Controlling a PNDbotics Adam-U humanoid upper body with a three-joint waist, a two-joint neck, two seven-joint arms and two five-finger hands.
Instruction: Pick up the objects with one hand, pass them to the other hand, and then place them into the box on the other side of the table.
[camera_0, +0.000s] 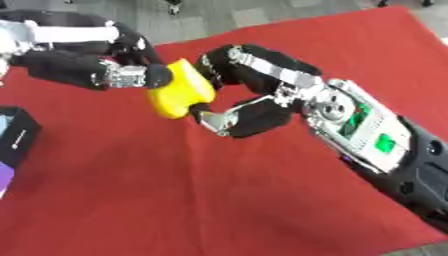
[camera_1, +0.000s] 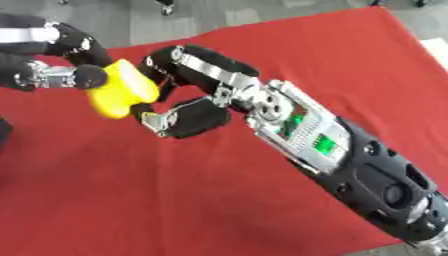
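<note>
Mid-handover: right hand (camera_0: 249, 92) was curled round the rounded yellow plastic block (camera_0: 179, 89), left hand (camera_0: 122, 70) pinching its other side. I'd release right only once left fully closed.

Even bright overhead light, no hard shadows. Whole frame soft, slightly motion-blurred; yellow block (camera_0: 179, 90) edges smeared. Mild glare on silver parts of right hand (camera_0: 249, 92). Red worktop (camera_0: 175, 190) cloth saturated, texture lost.
</note>
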